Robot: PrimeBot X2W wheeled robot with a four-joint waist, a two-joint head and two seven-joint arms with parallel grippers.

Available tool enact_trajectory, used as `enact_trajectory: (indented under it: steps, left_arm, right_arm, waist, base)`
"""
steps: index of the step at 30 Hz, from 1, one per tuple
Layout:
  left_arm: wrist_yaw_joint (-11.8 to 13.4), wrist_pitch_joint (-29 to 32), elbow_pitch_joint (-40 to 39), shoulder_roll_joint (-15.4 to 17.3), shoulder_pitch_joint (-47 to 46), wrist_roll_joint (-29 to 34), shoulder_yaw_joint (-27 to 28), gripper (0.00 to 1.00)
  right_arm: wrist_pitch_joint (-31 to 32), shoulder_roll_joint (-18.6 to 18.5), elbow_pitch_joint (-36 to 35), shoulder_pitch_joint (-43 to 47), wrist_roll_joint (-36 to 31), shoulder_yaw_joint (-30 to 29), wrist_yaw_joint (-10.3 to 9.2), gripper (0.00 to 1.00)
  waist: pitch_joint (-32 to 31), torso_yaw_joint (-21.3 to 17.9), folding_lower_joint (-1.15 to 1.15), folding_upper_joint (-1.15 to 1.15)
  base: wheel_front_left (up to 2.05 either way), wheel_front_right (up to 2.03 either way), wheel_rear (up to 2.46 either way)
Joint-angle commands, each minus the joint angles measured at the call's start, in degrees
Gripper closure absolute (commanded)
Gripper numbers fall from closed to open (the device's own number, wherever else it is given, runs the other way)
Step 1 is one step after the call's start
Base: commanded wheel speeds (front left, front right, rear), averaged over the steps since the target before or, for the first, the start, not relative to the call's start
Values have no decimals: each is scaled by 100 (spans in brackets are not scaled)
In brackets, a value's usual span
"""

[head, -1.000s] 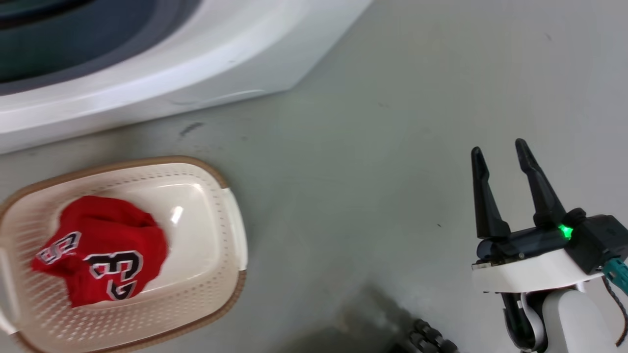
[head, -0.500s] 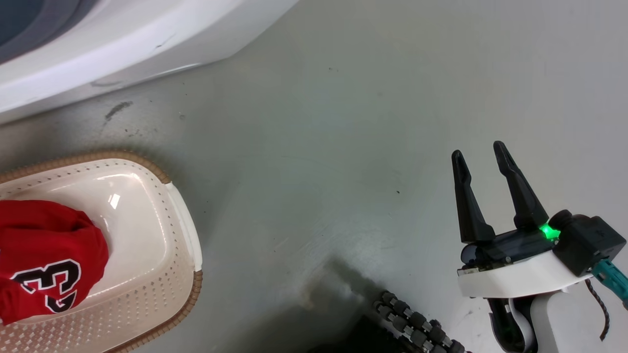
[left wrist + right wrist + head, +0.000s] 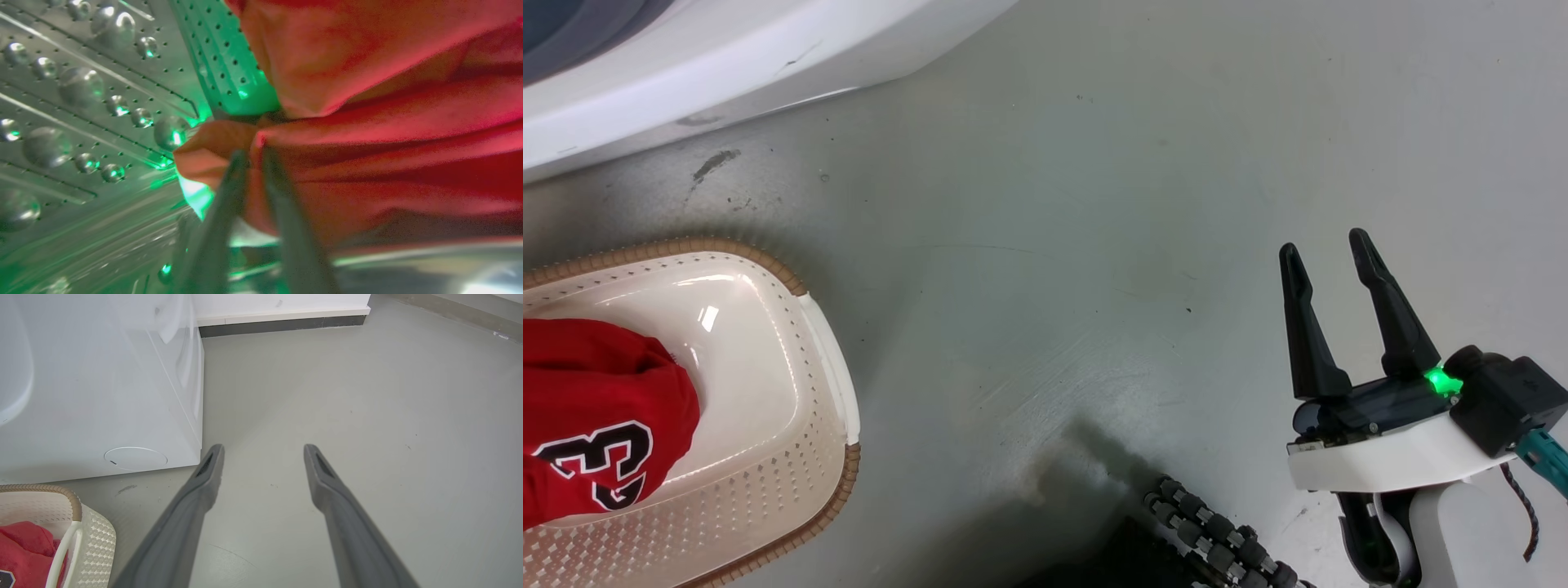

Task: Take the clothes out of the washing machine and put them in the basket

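Inside the washing machine's perforated steel drum lies a red garment. My left gripper is shut on a fold at its edge. A second red garment with black-and-white lettering sits in the cream basket at the head view's lower left, below the white washing machine. Off to the lower right, over bare floor, my right gripper stands open and holds nothing. The right wrist view shows that gripper, the machine's side, the basket and the garment in it.
The grey floor spreads between the basket and my right gripper. A black roller wheel of my base shows at the bottom edge. A dark skirting board runs along the wall behind the machine.
The head camera has turned, so the basket and machine now sit further left in the picture. My right gripper stays open in about the same place.
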Motion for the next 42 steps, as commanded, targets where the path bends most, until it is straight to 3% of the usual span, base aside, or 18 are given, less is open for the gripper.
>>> enact_trajectory:
  steps: [1, 10, 11, 21, 32, 38, 42]
  left_arm:
    - [-19, 25, 80, -10, 237, -30, -70, 100]
    - [-9, -1383, 64, -93, 134, 272, -91, 100]
    - [-8, -1827, 108, -170, 188, 319, -85, 100]
    - [-10, -4202, 564, -730, 926, 302, -25, 100]
    - [190, -6816, 860, -1431, 2329, 57, 234, 100]
    - [331, -7251, 623, -1759, 3076, 88, 425, 100]
    - [506, -7263, -214, -1875, 3668, 357, 908, 100]
  right_arm:
    - [-11, 13, -4, -58, 15, 3, -6, 0]
    - [-10, 12, 42, -209, -72, -79, -6, 0]
    - [-10, 12, 51, -243, -119, -139, -6, 0]
    - [-10, 9, 117, -241, -480, -491, -6, 0]
    - [-10, 8, 229, -29, -875, -722, -6, 0]
    - [-10, 8, 323, 171, -1044, -780, -6, 0]
    - [-10, 9, 343, 272, -1149, -792, -6, 0]
  waist:
    - [-3, -2, 0, 0]
    - [-271, 157, 0, 0]
    - [-393, 242, 0, 0]
    - [-1243, 826, 0, 0]
    - [-2307, 1439, 0, 0]
    - [-2874, 1725, 0, 0]
    - [-3149, 1906, 0, 0]
  base:
    - [0, 0, 0]
    - [0, 0, 0]
    - [0, 0, 0]
    - [0, 0, 0]
    - [0, 0, 0]
    - [0, 0, 0]
    - [0, 0, 0]
